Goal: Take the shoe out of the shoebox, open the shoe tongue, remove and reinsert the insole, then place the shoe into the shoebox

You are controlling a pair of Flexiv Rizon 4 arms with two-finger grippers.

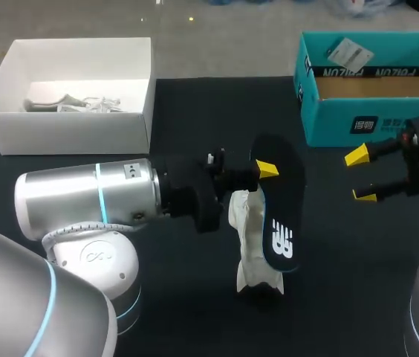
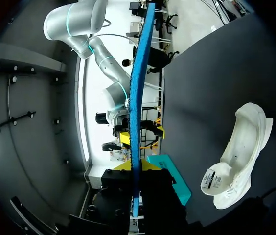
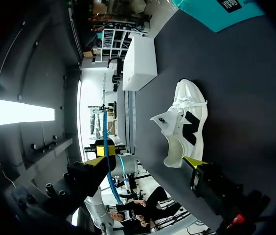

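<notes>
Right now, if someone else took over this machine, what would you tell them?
Left gripper: shut on the insole, held up near the shoe.
Right gripper: open, empty, in front of the teal shoebox.
Shoe: out of the shoebox, on the table.
Done: shoe taken out, insole removed.
Left to do: reinsert the insole, put the shoe back in the shoebox.

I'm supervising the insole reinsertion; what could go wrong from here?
The left tool pinches the insole near one end only, so it may twist or slip on entry. The shoe sits unheld on the table, right tool open and apart; pushing could shove or tip it.
</notes>
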